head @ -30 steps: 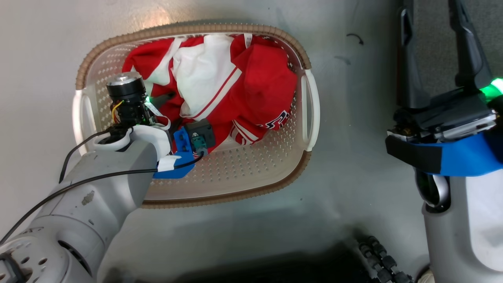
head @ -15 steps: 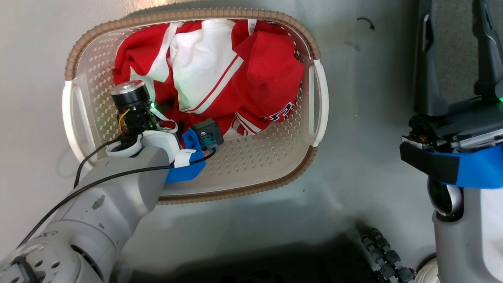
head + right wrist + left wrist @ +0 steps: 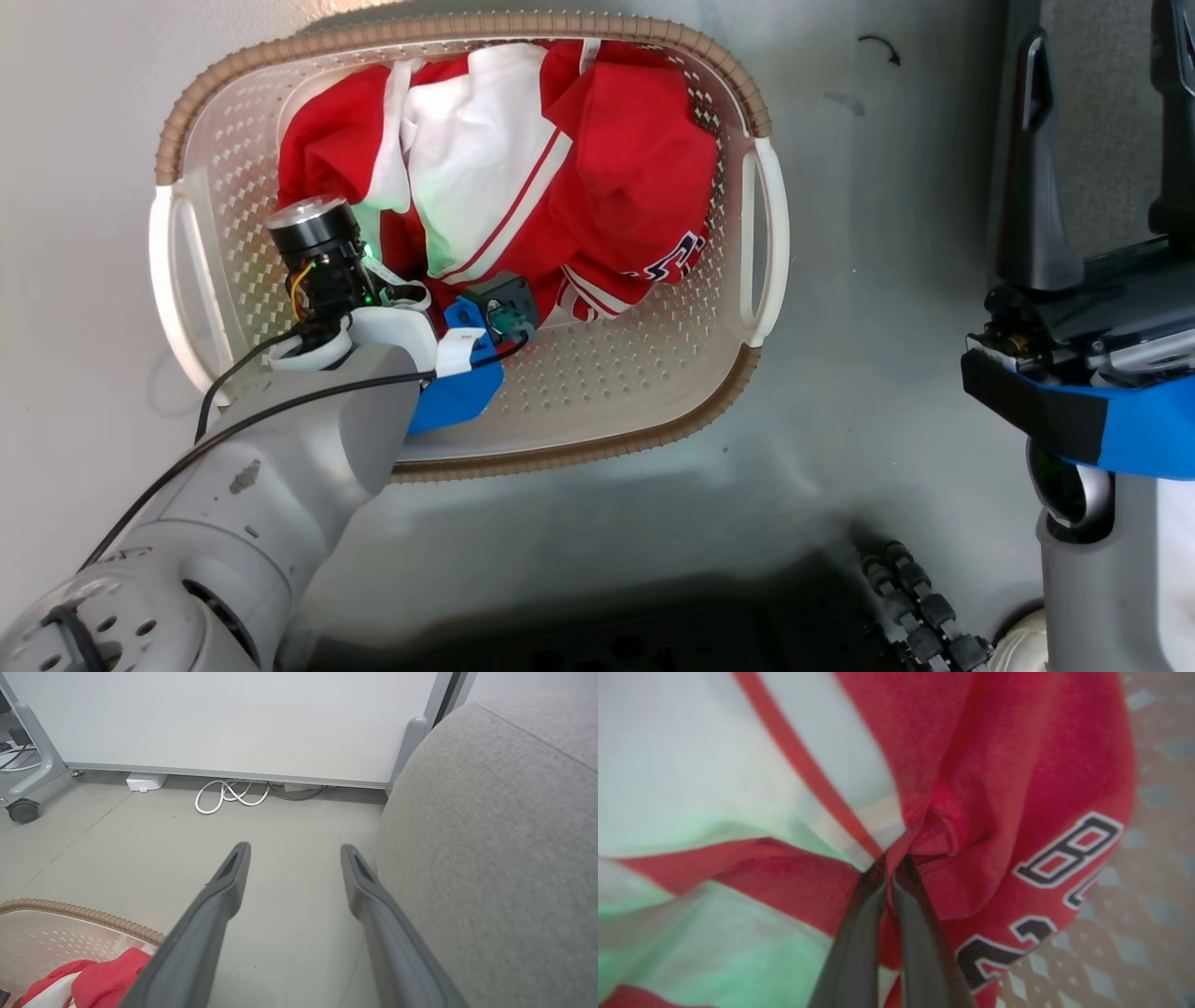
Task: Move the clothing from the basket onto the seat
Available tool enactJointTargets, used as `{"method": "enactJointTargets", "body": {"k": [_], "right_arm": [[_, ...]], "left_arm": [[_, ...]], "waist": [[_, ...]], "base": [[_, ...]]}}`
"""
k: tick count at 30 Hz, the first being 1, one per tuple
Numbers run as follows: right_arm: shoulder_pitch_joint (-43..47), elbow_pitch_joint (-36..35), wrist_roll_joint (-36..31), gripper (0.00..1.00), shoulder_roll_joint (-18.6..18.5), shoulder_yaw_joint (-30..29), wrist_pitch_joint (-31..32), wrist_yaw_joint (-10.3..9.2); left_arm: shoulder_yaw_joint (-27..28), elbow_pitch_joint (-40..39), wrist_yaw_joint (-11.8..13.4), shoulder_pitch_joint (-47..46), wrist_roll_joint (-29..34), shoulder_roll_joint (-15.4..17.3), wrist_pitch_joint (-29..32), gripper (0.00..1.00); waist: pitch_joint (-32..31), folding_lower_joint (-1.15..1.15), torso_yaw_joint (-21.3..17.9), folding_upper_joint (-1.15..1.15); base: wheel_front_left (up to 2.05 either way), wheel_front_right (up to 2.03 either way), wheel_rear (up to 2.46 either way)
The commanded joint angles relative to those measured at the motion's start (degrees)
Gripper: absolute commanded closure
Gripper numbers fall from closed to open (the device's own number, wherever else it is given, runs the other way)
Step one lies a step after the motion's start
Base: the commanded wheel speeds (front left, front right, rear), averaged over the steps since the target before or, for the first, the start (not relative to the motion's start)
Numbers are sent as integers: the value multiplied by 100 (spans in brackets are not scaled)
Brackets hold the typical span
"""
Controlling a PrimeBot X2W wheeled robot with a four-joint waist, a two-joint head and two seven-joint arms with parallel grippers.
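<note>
Pinching a fold of the clothing [image 3: 597,159] heaped inside the basket [image 3: 560,453], the left gripper [image 3: 889,868] is clamped tight, while the right gripper [image 3: 294,851] hangs spread wide right of the basket, beside the seat [image 3: 490,835].

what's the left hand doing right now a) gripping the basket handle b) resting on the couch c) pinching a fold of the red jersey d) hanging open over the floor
C: the left hand is shut on a bunched fold of the clothing inside the basket.
</note>
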Motion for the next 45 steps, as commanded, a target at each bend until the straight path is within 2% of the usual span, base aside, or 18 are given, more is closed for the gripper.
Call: {"method": "enactJointTargets", "body": {"k": [1,7,15,27,36,45], "right_arm": [[-20,-33,-21,0,-22,-5,-18,3],[-135,54,49,0,-21,3,-18,3],[-288,271,136,0,-22,72,-18,3],[-171,618,203,0,-22,89,-18,3],[144,885,212,0,-22,51,-18,3],[545,1123,244,0,-23,18,-18,3]], "left_arm": [[-1,14,-33,-104,-53,44,-53,100],[-15,10,-34,-183,-311,91,-389,100],[-87,-48,-36,-25,-590,333,-1124,100],[-1,-55,-36,185,-1133,295,-1959,100],[232,-56,26,537,-1507,206,-2300,100],[617,-549,111,966,-1888,385,-2375,100]], "waist": [[-32,0,-4,0],[-217,0,6,0],[-721,0,115,0],[-1790,0,298,0],[-2777,0,429,0],[-3697,0,559,0]], "base": [[0,0,0],[0,0,0],[0,0,0],[0,0,0],[0,0,0],[0,0,0]]}}
